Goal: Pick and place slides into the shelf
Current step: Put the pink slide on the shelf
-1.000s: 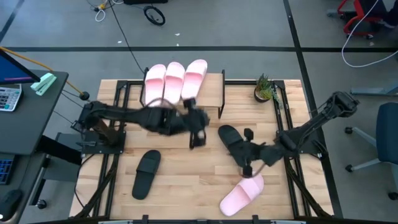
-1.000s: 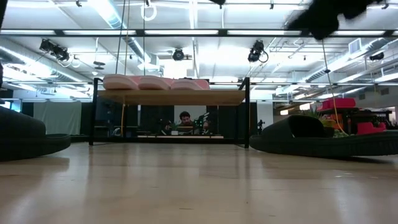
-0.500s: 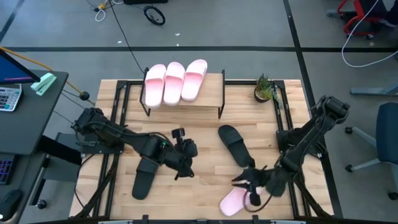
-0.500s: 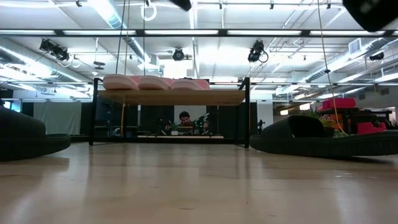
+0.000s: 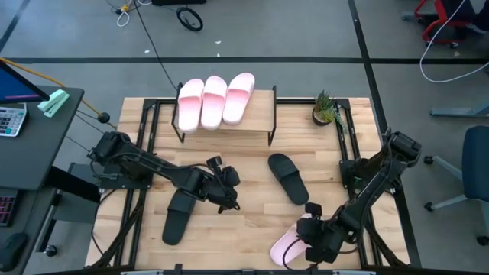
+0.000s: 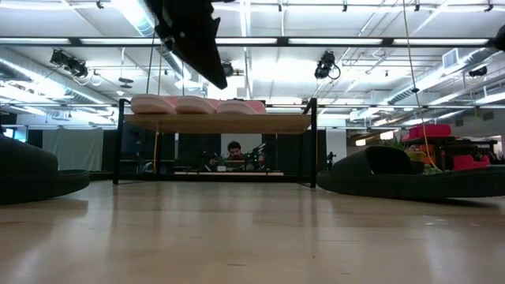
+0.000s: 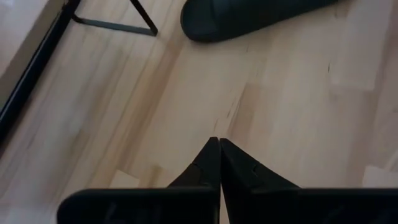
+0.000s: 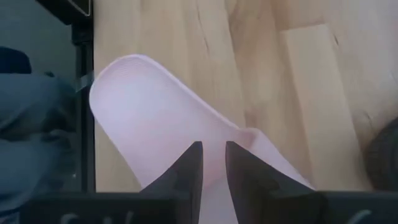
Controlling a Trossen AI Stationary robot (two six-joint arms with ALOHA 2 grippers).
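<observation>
Grey floor surrounds the slatted wooden table (image 5: 252,214), where from above we see three light pink foam slides (image 5: 215,99) lined on the small wooden-topped shelf (image 5: 263,114), well beyond both claws. Our left gripper (image 5: 224,200) hangs between two black slides: one (image 5: 180,213) just beside it, the other (image 5: 286,177) farther off.

At table level, the shelf (image 6: 268,123) carries the pink slides (image 6: 197,105).

Past the left wrist, our claw (image 7: 215,163) is clenched empty.

Past the right wrist, our right gripper (image 8: 213,167) hovers over the fourth pink slide (image 8: 149,124), fingers slightly parted.
</observation>
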